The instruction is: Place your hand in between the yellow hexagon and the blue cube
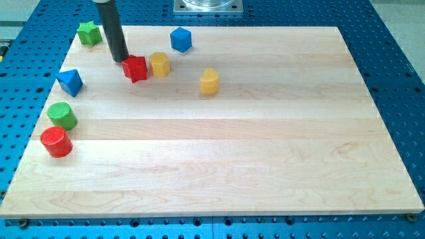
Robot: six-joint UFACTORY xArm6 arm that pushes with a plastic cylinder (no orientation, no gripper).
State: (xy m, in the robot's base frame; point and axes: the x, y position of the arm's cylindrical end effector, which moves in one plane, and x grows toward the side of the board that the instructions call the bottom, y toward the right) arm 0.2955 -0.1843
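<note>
The dark rod comes down from the view's top left and my tip rests on the board just left of a red block, touching or nearly touching it. A yellow hexagon sits right beside the red block, on its right. The blue cube lies further up and right, near the board's top edge. My tip is left of both the yellow hexagon and the blue cube, not between them. A second yellow block lies to the right, lower down.
A green star-like block sits at the top left corner. A blue triangular block, a green cylinder and a red cylinder line the left edge of the wooden board.
</note>
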